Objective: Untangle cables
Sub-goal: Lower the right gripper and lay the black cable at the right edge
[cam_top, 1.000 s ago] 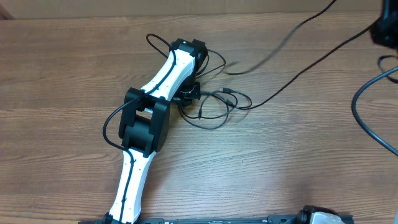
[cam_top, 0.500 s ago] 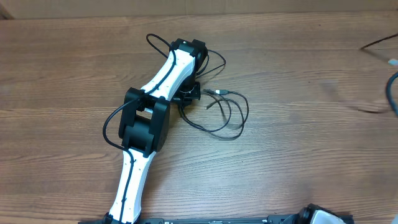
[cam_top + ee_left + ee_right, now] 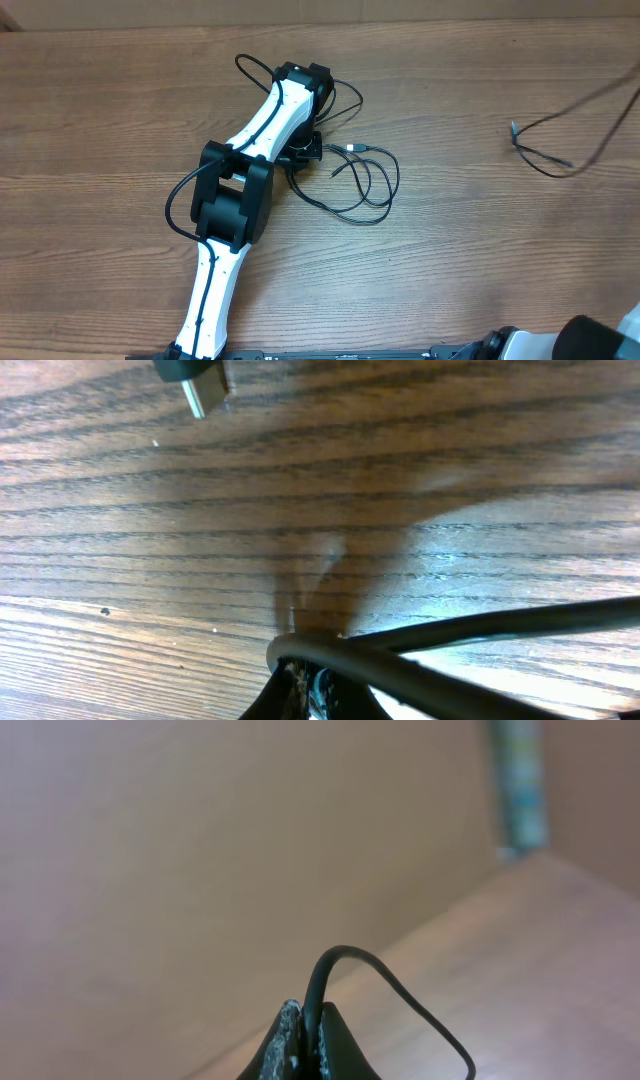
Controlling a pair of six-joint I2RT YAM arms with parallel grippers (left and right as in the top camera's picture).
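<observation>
Two pinches on | my left gripper (image 3: 318, 685) clamped on the looped cable (image 3: 370, 190) | my right gripper (image 3: 308, 1035) clamped on the other cable (image 3: 545, 158), well apart at far right | tip: pull slow so loops don't snag

One looped cable (image 3: 397, 178) and one separate cable (image 3: 545, 160), two altogether, plus two robot arms (image 3: 270, 120) and one wooden table (image 3: 100, 120).

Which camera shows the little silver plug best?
The left wrist view: the plug looks big and close, metal tip clear, though its top is cut off. Overhead, it is a tiny speck beside the cable loops. The right wrist view misses it.
</observation>
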